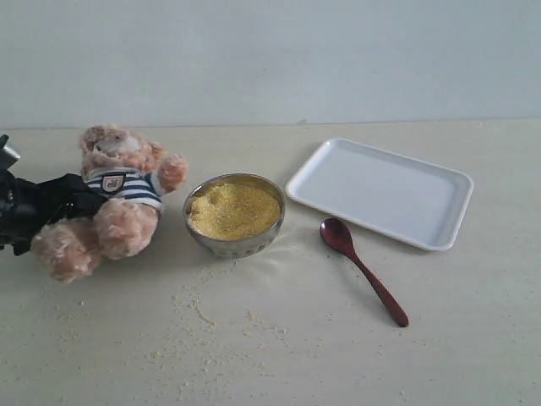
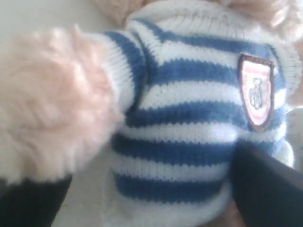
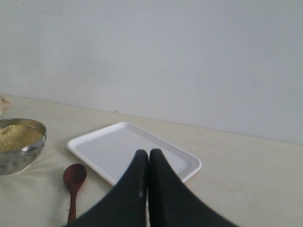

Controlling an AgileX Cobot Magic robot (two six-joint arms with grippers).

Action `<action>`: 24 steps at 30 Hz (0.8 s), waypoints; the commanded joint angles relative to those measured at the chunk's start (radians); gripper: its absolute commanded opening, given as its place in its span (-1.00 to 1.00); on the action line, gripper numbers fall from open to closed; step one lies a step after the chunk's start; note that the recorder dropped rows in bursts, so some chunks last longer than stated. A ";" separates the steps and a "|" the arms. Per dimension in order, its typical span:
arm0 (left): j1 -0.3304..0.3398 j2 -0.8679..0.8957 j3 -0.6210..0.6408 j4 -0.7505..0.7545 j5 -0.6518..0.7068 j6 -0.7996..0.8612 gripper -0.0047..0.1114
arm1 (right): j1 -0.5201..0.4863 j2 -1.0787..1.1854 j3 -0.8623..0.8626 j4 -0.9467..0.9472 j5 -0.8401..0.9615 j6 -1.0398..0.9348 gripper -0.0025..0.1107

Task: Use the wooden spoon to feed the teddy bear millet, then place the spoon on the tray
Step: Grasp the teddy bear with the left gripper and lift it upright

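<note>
Pale table (image 1: 473, 338) strewn with millet (image 1: 199, 309), blank grey wall (image 1: 270, 51) behind. The left gripper (image 2: 156, 203) gapes wide astride the bear's (image 2: 189, 109) shirt; the right gripper (image 3: 147, 163) is closed, empty.

One teddy bear (image 1: 127, 224), one bowl (image 1: 235, 247), one wooden spoon (image 1: 359, 266), one tray (image 1: 380, 190).

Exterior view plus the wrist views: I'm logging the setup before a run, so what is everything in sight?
Teddy bear: one, light brown, blue-and-white striped shirt, left side of the table.
Bowl: one, metal, middle, beside the bear.
Millet: yellow, heaped in the bowl; loose grains scattered in front.
Tray: one, white, right rear, bare.
Spoon: one, dark red-brown, on the table in front of the tray.
Table: one, pale cream, under everything.
Left gripper: black, open, fingers either side of the bear's body.
Right gripper: black, shut, holding nothing, pointing toward the tray.
</note>
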 commanded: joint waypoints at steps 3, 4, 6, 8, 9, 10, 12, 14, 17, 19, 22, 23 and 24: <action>-0.040 0.081 -0.002 -0.178 0.019 0.151 0.48 | -0.005 -0.006 0.000 -0.002 -0.011 0.002 -0.96; -0.047 0.088 -0.002 -0.193 0.019 0.160 0.48 | -0.005 -0.006 0.000 -0.002 -0.011 0.002 -0.96; -0.055 0.100 -0.002 -0.212 0.014 0.163 0.42 | -0.005 -0.006 0.000 -0.002 -0.011 0.002 -0.96; -0.055 0.102 -0.002 -0.215 0.009 0.163 0.17 | -0.005 -0.006 0.000 -0.002 -0.011 0.002 -0.96; -0.055 0.102 -0.002 -0.215 0.009 0.159 0.03 | -0.005 -0.006 0.000 -0.002 -0.011 0.002 -0.96; -0.054 0.092 -0.002 -0.215 0.011 0.155 -0.40 | -0.005 -0.006 0.000 -0.002 -0.011 0.002 -0.96; -0.052 0.074 -0.002 -0.215 0.011 0.155 -0.78 | -0.005 -0.006 0.000 -0.002 -0.011 0.002 -0.96; -0.044 0.042 -0.002 -0.206 0.011 0.155 -0.82 | -0.005 -0.006 0.000 -0.002 -0.011 0.002 -0.96; -0.014 -0.049 -0.002 -0.125 0.025 0.113 -0.83 | -0.005 -0.006 0.000 -0.002 -0.011 0.002 -0.96; 0.007 -0.110 -0.002 -0.022 0.028 0.034 -0.83 | -0.005 -0.006 0.000 -0.002 -0.011 0.002 -0.96; 0.059 -0.235 0.045 0.129 0.202 -0.073 -0.83 | -0.005 -0.006 0.000 -0.002 -0.011 0.002 -0.96; 0.080 -0.270 0.090 0.129 0.259 -0.073 -0.83 | -0.005 -0.006 0.000 -0.002 -0.011 0.002 -0.96; 0.097 -0.299 0.120 0.129 0.284 -0.073 -0.83 | -0.005 -0.006 0.000 -0.002 -0.011 0.002 -0.96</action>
